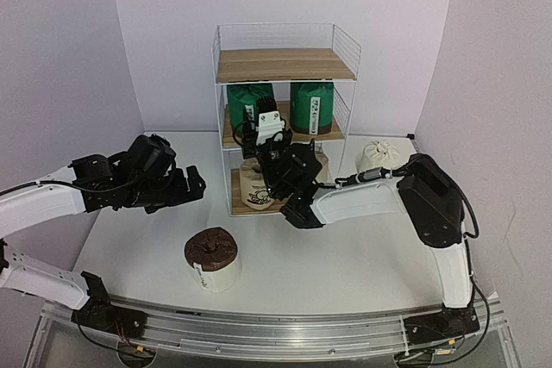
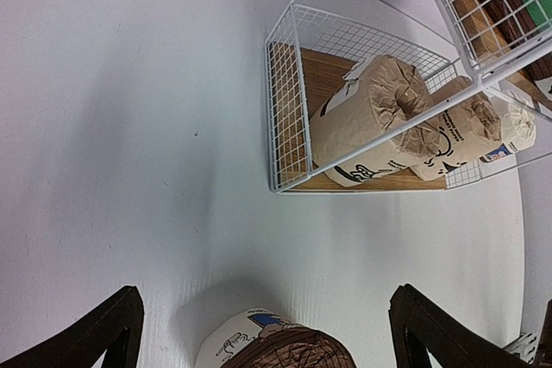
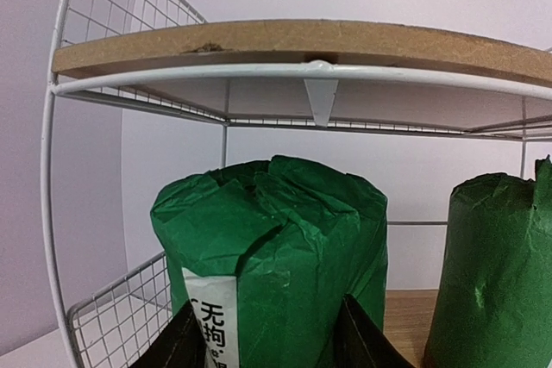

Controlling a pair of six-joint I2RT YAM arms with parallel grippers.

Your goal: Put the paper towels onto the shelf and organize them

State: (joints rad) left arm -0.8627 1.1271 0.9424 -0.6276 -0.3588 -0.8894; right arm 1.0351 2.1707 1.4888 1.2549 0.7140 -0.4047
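A three-tier wire shelf [image 1: 285, 65] stands at upper centre of the overhead view, at the back of a white counter [image 1: 345, 256]. Its middle tier holds the left green roll [image 1: 248, 102] and the right green roll [image 1: 311, 107], standing apart. The bottom tier holds two beige rolls [image 2: 371, 118] side by side, largely hidden overhead behind the right arm. The right claw [image 3: 272, 338] reaches into the middle tier, fingers flanking the left green roll low down; whether they press it cannot be told. A white roll [image 1: 379, 155] sits on the counter just right of the shelf. A brown-topped roll [image 1: 211, 256] stands lower left of centre amid open counter, well apart from the shelf, below the left claw [image 1: 191, 187], whose fingers are spread wide, holding nothing.
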